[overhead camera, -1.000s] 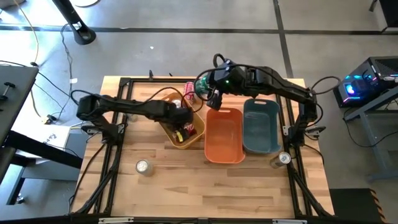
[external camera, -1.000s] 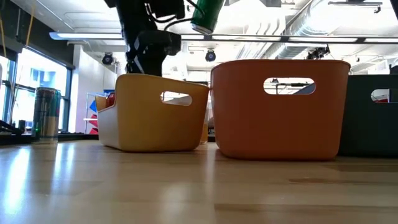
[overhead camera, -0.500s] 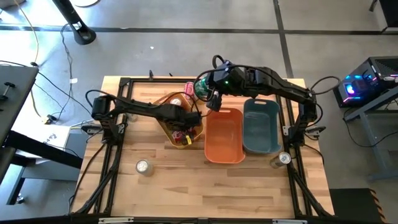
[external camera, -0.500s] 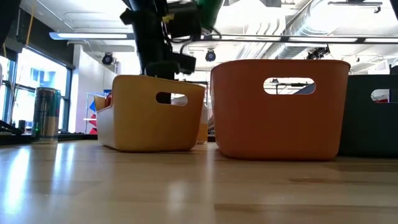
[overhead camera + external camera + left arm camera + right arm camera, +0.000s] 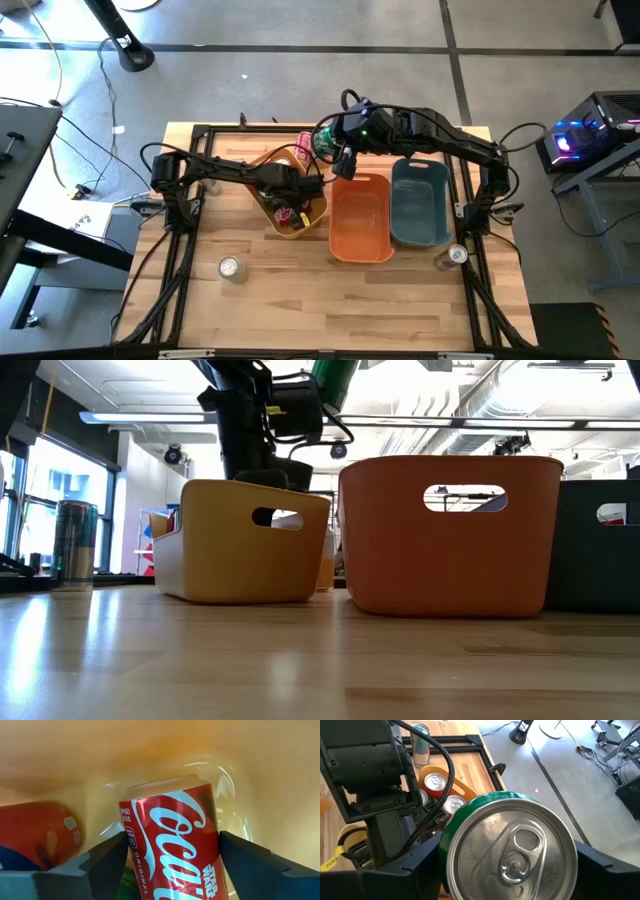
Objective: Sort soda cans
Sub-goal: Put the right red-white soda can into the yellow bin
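Yellow bin (image 5: 240, 555) on wooden table (image 5: 300, 670), left of centre, slot handle facing camera; orange bin (image 5: 450, 540) just beside it on right, taller, slot handle near rim; dark bin (image 5: 600, 550) at right edge, touching or nearly touching orange bin; silver-green can (image 5: 74, 543) upright far left, well apart from bins; dark arm (image 5: 245, 420) descends from above into yellow bin; green can (image 5: 333, 378) aloft at top edge, tilted, above gap between yellow and orange bins; its gripper out of frame.

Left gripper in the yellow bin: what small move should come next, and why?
Probably close and lift the can. The left gripper is down inside the yellow bin with its fingers around a red can, near another red can.
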